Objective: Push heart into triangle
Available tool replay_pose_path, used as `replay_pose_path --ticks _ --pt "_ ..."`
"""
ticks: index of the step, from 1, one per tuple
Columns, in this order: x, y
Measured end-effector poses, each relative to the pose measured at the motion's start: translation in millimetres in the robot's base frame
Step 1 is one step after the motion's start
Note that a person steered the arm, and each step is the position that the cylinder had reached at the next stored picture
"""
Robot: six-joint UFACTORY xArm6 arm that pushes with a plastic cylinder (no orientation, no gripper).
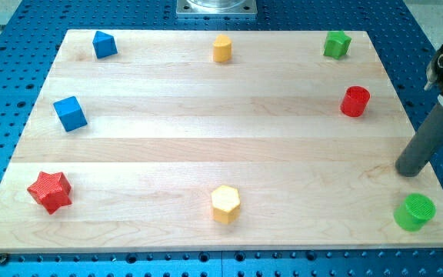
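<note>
My tip (411,171) sits near the green cylinder (414,211), toward the view's top; hand state unclear.

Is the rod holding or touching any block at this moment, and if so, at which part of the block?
Nothing is held. My tip rests on bare board at the view's right, apart from the green cylinder below it and the red cylinder above.

Board's middle lies open; green cylinder (414,211) stands just below my tip (410,171).
</note>
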State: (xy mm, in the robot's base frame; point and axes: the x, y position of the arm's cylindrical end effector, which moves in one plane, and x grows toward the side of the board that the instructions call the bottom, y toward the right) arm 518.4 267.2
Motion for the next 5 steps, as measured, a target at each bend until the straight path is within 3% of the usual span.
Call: replay_pose_path --ticks 5 --pt "-1.5 11.5"
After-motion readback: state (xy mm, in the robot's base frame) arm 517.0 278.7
